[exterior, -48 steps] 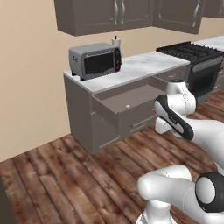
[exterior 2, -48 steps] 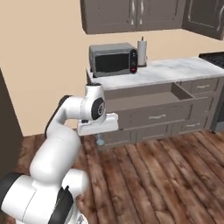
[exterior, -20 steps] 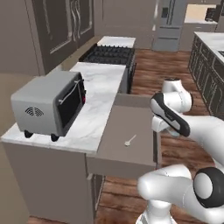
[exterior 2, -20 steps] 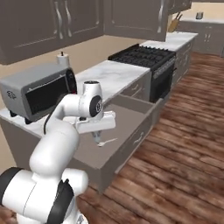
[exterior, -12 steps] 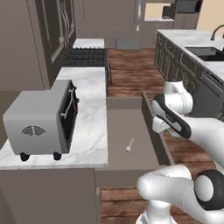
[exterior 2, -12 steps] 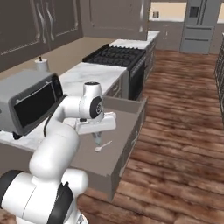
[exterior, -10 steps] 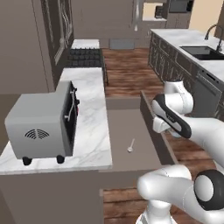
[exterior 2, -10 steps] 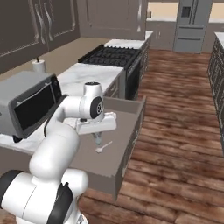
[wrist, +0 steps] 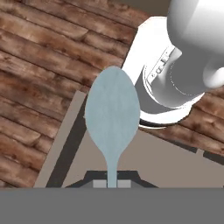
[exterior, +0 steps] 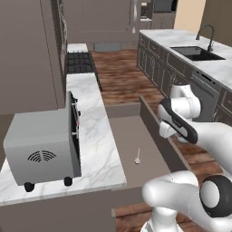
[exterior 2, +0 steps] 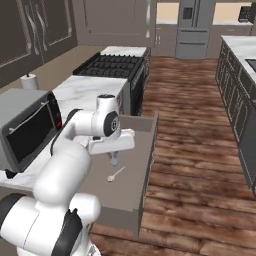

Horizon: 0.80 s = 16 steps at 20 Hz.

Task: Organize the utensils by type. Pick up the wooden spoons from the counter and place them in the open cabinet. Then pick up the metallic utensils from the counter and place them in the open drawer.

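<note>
At the left a grey toaster oven [exterior: 43, 152] stands on the white marble surface [exterior: 97, 136], and just right of it the wide drawer [exterior: 129, 136] is pulled open, its flat taupe bottom holding one small silver spoon [exterior: 137, 157] that lies near the middle with bare floor all around it. Above the drawer the claw [exterior 2: 114, 159] hangs clamped on the thin handle of a second metal spoon [wrist: 112, 118], whose pale oval bowl points down toward the drawer's bottom. Past the drawer's low right wall [exterior: 156, 131] the wooden floor [exterior 2: 200, 150] lies open.
</note>
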Motion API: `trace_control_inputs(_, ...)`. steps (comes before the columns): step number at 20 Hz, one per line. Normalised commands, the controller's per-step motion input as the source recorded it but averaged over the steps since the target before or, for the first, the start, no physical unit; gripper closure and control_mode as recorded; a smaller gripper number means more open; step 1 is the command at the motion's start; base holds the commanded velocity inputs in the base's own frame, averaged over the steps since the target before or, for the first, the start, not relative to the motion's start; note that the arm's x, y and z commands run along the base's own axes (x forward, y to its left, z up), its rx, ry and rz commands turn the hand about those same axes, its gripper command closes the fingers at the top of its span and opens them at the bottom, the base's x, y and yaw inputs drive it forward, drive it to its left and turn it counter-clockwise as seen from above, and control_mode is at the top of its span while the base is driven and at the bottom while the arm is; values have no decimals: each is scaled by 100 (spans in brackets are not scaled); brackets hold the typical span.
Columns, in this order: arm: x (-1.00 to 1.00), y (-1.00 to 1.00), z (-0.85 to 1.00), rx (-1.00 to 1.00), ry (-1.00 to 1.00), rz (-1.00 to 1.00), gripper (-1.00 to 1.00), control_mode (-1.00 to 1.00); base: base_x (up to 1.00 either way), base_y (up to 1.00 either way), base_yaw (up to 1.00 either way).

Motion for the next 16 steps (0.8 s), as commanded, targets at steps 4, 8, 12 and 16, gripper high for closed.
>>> trace_control_inputs(4,50,21,-19,-8,0,-15,100,-100,0,0,0)
trace_control_inputs(8,79,38,-28,-9,0,-28,100,-100,0,0,0)
trace_control_inputs(12,58,23,-28,0,0,-24,100,-100,0,0,0)
trace_control_inputs(16,37,17,-38,0,0,-28,100,-100,0,0,0)
